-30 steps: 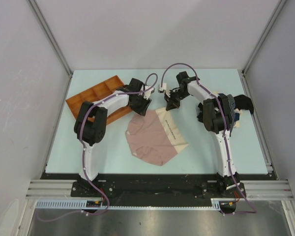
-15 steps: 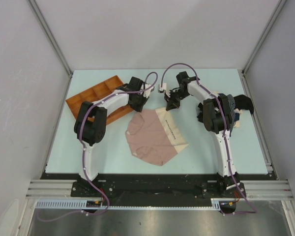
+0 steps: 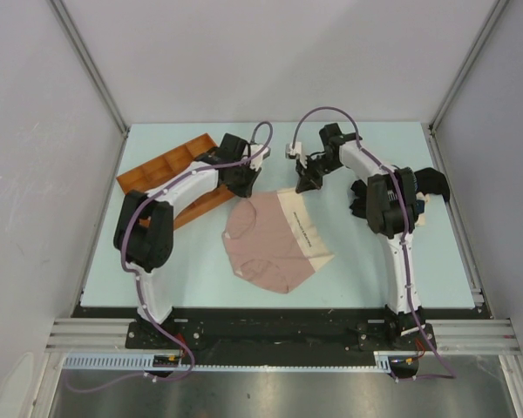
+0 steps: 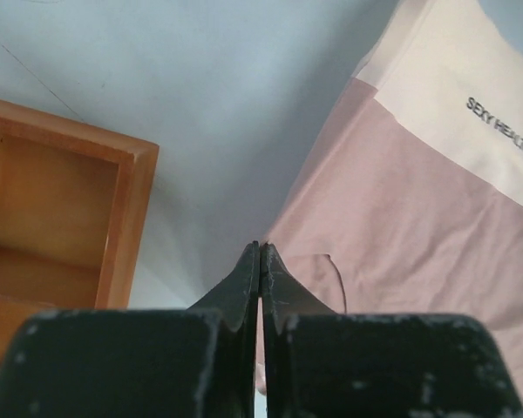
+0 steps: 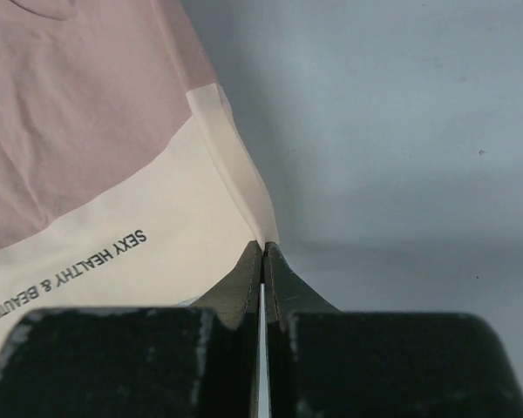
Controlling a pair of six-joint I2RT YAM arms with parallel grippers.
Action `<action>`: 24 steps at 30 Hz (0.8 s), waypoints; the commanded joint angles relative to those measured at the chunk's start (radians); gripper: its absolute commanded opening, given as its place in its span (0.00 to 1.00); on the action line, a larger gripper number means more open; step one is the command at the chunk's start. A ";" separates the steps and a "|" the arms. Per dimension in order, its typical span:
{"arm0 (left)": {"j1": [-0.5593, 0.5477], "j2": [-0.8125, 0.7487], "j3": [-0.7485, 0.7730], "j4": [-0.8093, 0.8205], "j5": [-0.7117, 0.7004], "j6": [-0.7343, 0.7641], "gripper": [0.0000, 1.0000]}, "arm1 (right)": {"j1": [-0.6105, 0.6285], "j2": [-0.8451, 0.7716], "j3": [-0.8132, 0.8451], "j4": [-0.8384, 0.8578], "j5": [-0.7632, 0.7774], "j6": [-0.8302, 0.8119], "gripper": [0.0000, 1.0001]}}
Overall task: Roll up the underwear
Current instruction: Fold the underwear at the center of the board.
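On table, left gripper, right gripper pinch underwear.

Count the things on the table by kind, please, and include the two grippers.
orange tray: 1
pink underwear, spread flat: 1
heap of dark garments, pieces uncountable: 1
grippers, left gripper and right gripper: 2
Total: 5

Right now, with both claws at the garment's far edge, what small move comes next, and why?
Probably lift both claws slightly and fold that edge back over the flat rest: the left claw is shut on the pink underwear, the right claw on its cream waistband corner.
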 commanded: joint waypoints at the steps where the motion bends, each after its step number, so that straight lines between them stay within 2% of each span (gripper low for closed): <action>1: -0.019 -0.096 -0.054 0.015 0.047 -0.034 0.00 | -0.018 -0.124 -0.038 0.012 -0.075 -0.029 0.00; 9: -0.055 -0.199 -0.137 0.036 0.087 -0.080 0.00 | -0.032 -0.216 -0.170 -0.021 -0.131 -0.122 0.00; 24: -0.192 -0.348 -0.273 0.055 0.075 -0.150 0.00 | -0.036 -0.403 -0.424 -0.066 -0.122 -0.241 0.00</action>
